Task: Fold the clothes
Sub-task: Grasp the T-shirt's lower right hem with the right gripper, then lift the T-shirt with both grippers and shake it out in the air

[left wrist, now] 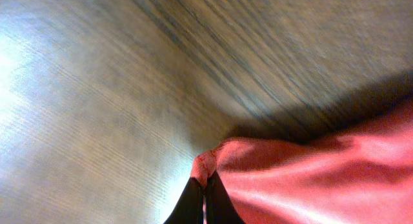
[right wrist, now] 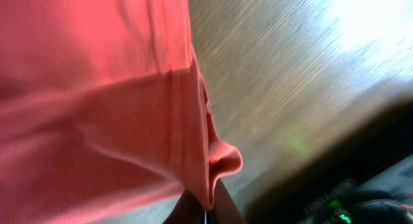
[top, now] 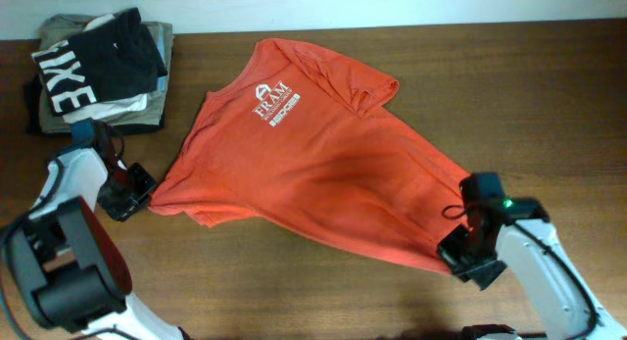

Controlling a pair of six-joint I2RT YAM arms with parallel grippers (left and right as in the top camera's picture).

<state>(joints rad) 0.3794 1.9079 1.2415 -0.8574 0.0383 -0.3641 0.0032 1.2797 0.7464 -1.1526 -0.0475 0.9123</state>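
Note:
The red-orange T-shirt (top: 313,178) with white chest lettering lies spread across the middle of the wooden table, stretched between both arms. My left gripper (top: 142,190) is shut on the shirt's left corner; the left wrist view shows the black fingers (left wrist: 204,198) pinching a bunched fold of the shirt (left wrist: 310,172). My right gripper (top: 458,244) is shut on the shirt's lower right corner; the right wrist view shows its fingers (right wrist: 206,208) clamped on a hem fold of the shirt (right wrist: 97,88). Both held corners are lifted slightly off the table.
A stack of folded garments (top: 98,71), black shirt with big white letters on top of khaki and white ones, sits at the back left corner. Bare wooden tabletop (top: 509,95) lies at the right and along the front.

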